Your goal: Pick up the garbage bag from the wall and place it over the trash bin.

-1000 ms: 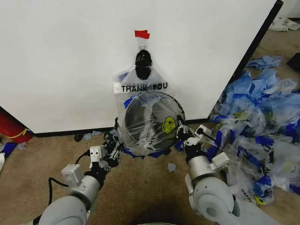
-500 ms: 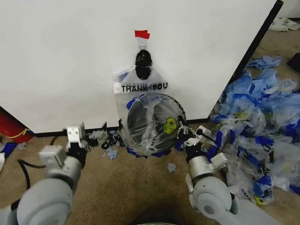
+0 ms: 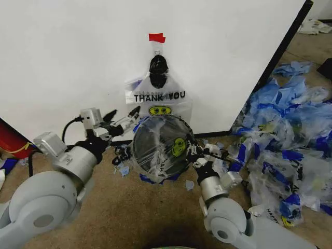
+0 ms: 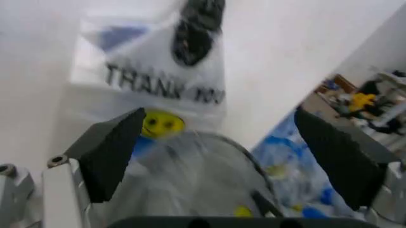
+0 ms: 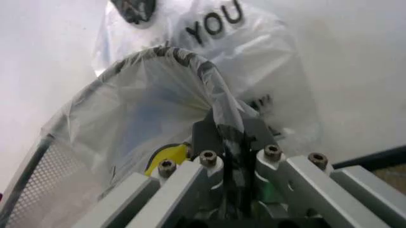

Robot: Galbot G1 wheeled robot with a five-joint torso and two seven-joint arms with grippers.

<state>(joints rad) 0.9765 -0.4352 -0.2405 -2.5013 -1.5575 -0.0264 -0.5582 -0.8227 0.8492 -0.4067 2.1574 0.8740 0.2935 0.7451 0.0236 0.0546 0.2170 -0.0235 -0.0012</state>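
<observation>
A garbage bag (image 3: 158,96) hung on the wall (image 3: 62,62) hook, while another film already covered the trash bin (image 3: 155,150) tipped at the wall's base edge. The right gripper (image 3: 199,155) pinched plastic against the bin's rim. The left gripper (image 3: 127,116) was spread and empty just beside the hanging bag, though picking looked already done.

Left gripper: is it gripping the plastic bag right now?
No, the left gripper is open, its fingers spread with nothing between them, short of the garbage bag.

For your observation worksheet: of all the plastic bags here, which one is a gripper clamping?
The garbage bag stretched over the trash bin; the right gripper pinches it, unlike the hooked bag.
</observation>
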